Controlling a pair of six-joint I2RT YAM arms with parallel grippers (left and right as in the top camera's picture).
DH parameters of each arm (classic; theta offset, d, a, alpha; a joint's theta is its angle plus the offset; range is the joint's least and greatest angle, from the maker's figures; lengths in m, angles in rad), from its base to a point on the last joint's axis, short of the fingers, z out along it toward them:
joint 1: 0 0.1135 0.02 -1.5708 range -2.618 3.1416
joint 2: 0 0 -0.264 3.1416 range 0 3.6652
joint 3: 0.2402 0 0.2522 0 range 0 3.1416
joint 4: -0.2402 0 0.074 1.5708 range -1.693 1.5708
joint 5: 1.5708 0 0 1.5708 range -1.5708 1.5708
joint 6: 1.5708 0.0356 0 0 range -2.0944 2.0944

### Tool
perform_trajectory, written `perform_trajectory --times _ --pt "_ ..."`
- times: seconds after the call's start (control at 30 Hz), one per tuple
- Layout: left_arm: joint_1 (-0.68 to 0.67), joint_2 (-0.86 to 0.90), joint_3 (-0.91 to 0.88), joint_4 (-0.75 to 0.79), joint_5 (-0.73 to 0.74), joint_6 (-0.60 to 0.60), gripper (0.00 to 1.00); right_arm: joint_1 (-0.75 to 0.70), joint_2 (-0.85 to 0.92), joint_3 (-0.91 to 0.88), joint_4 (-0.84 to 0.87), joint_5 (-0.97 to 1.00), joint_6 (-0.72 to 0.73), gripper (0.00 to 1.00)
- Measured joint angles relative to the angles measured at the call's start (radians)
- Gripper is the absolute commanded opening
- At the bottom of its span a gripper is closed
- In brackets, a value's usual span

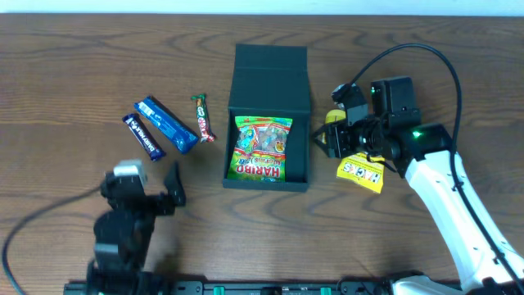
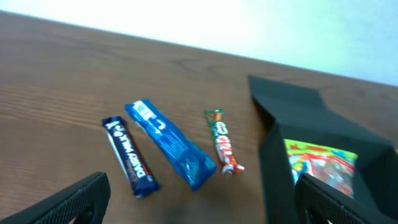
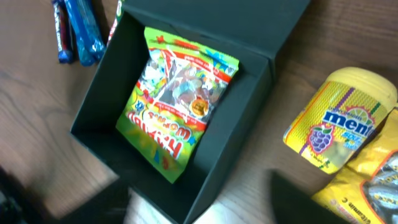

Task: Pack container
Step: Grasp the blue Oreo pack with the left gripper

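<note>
The gummy bag [image 1: 262, 146] already lies in the container [image 1: 268, 65]. The left gripper [image 2: 202, 183] and right gripper [image 1: 322, 141] both have fingers spread wide and empty. The right likely takes the Mentos tub [image 3: 339, 118] next.

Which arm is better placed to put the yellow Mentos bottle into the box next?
Likely right. The right tool is open just beside the Mentos bottle, on the right side of the container. The left tool is across the container, facing the snack bars.
</note>
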Motion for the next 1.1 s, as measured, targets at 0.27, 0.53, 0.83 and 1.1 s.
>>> perform_trajectory --times 0.27,0.53,0.83,1.1 --pt "0.0 0.726 0.427 -0.035 -0.011 -0.014 0.95 0.0 0.001 -0.002 -0.009 -0.007 0.043 0.99" --pt "0.0 1.131 0.616 0.045 0.14 -0.023 0.95 0.0 0.001 -0.004 -0.053 -0.011 0.053 0.99" --pt "0.0 1.253 0.616 -0.041 0.002 -0.278 0.95 0.0 0.001 -0.004 -0.057 -0.011 0.053 0.99" --pt "0.037 1.334 0.616 -0.039 -0.045 -0.497 1.0 0.0 0.001 -0.004 -0.065 -0.01 0.053 0.99"
